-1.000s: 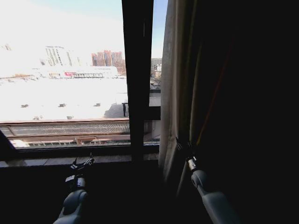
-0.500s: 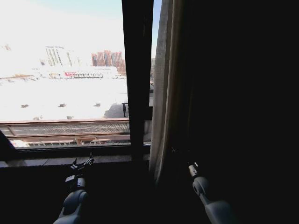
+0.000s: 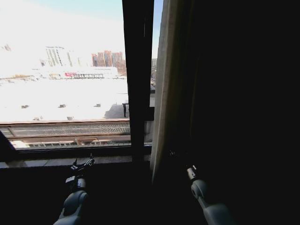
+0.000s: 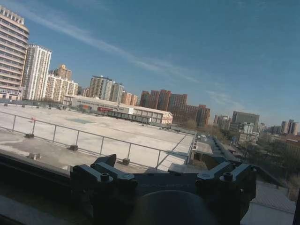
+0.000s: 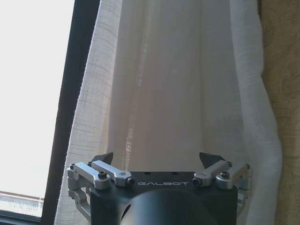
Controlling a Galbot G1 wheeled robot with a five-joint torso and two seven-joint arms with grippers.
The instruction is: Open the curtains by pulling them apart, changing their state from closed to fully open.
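Two-part job, judged well along. Judged the step in hand as pushing the right-hand panel farther aside.

Head view: found the curtain point(image 3: 166, 84) hanging as a pale pleated strip just right of the dark frame bar point(image 3: 138, 79), with bare glass point(image 3: 61, 70) on the bar's other side. Placed the right end effector point(image 3: 179, 158) low against the shadowed lower folds, just right of the lit edge; could not tell touching from apart in that gloom. Placed the left end effector point(image 3: 83, 164) parked by the sill point(image 3: 42, 163), well apart from the curtain.

Left wrist view: saw the left end effector point(image 4: 159, 161) spread wide, empty, facing rooftops point(image 4: 117, 126) through the glass, with no cloth between its fingers.

Right wrist view: saw the right end effector point(image 5: 158, 157) spread wide, gripping nothing, aimed square at the curtain point(image 5: 178, 84). Noted the cloth directly ahead and running past both fingertips, bounded by the frame bar point(image 5: 77, 93) along one edge and the wall point(image 5: 281, 70) along the other. Could not tell whether the fingertips pressed the weave.

Judged the next move to call for closing on a pleat or leaning a finger into the lit edge, then sweeping toward the wall until the folds bunched tight. Flagged the loose, sheer weave as likely to slip from a light grip.
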